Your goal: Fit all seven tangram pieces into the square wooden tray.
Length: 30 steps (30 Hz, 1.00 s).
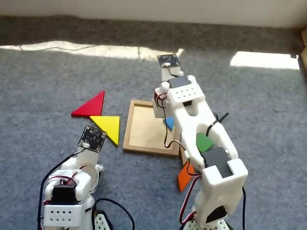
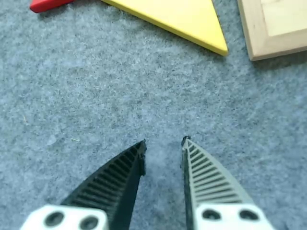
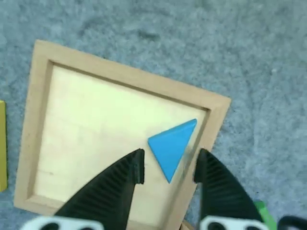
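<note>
**Blue triangle in tray, both grippers parted**

High view: square wooden tray (image 1: 128,125) lies on grey carpet (image 1: 57,76). The right arm (image 1: 192,115) reaches over the tray's side; a small blue triangle (image 1: 169,123) lies beside it. Flat red triangle (image 1: 91,108) and flat yellow triangle (image 1: 109,126) lie touching, just outside the tray's opposite side. Green piece (image 1: 204,142) and orange piece (image 1: 183,176) lie partly under the right arm.

Left wrist view: left gripper (image 2: 164,142) slightly parted, holding nothing, over bare carpet near the yellow triangle's point.

Right wrist view: right gripper (image 3: 170,155) parted wide, empty, straddling the blue triangle, which lies flat in the tray against a wall.
</note>
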{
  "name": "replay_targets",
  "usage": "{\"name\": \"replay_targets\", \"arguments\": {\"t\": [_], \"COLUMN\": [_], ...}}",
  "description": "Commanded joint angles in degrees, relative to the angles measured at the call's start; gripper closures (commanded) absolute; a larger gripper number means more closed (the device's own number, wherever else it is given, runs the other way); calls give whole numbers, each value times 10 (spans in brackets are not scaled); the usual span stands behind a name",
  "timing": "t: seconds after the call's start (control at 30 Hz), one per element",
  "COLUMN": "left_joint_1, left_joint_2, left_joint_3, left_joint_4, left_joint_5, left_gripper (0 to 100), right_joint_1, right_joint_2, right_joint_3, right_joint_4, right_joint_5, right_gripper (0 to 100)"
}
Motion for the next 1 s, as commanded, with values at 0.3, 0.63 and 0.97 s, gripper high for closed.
{"name": "replay_targets", "arguments": {"t": [0.3,0.63,0.97], "left_joint_1": [7,7,7], "left_joint_2": [-29,-29,-29], "left_joint_3": [11,11,11], "left_joint_4": [3,3,3], "left_joint_5": [1,1,1], "left_gripper": [867,867,867], "right_joint_1": [3,60,73], "right_joint_2": [-8,-8,-109], "right_joint_3": [58,74,75], "right_joint_4": [-75,-80,-33], "right_joint_5": [81,83,118], "right_gripper": [991,991,991]}}
